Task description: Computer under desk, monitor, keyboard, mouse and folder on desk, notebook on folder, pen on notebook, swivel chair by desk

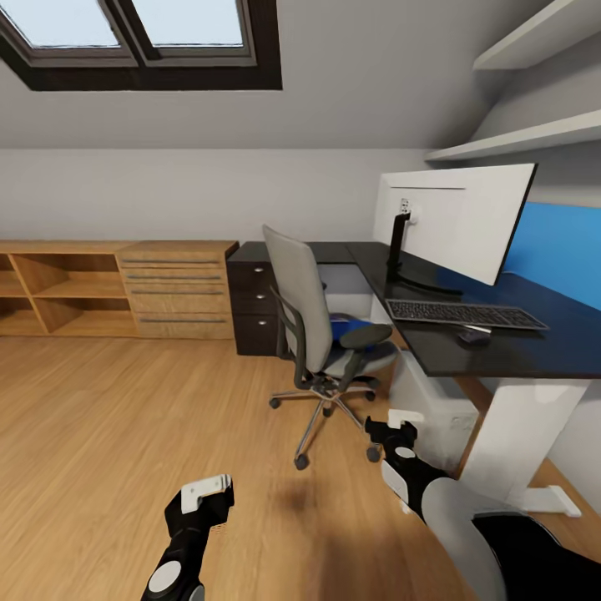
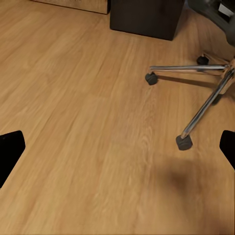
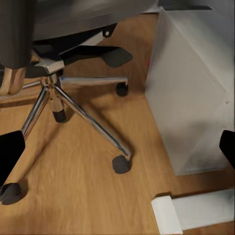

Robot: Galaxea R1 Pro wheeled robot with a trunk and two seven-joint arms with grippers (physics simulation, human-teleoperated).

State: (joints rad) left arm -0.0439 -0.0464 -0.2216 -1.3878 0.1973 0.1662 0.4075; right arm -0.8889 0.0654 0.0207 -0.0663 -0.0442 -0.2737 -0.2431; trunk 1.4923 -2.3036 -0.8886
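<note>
The grey swivel chair (image 1: 321, 334) stands on the wood floor beside the black desk (image 1: 509, 346), with the blue folder (image 1: 349, 326) on its seat. On the desk are the wide monitor (image 1: 455, 219), the keyboard (image 1: 464, 314) in front of it and the small black mouse (image 1: 473, 336). The pale computer (image 1: 434, 409) tower sits under the desk, close in the right wrist view (image 3: 196, 93). My left gripper (image 1: 207, 492) hangs open over bare floor. My right gripper (image 1: 401, 427) is open, low beside the chair's chrome base (image 3: 63, 93). The notebook is out of view.
A dark drawer unit (image 1: 255, 307) closes the desk's far end, with a light wooden dresser (image 1: 175, 288) along the back wall. The desk's white leg (image 1: 517, 438) and its foot (image 3: 193, 211) lie near my right gripper. Chair casters (image 2: 184, 142) spread over the floor.
</note>
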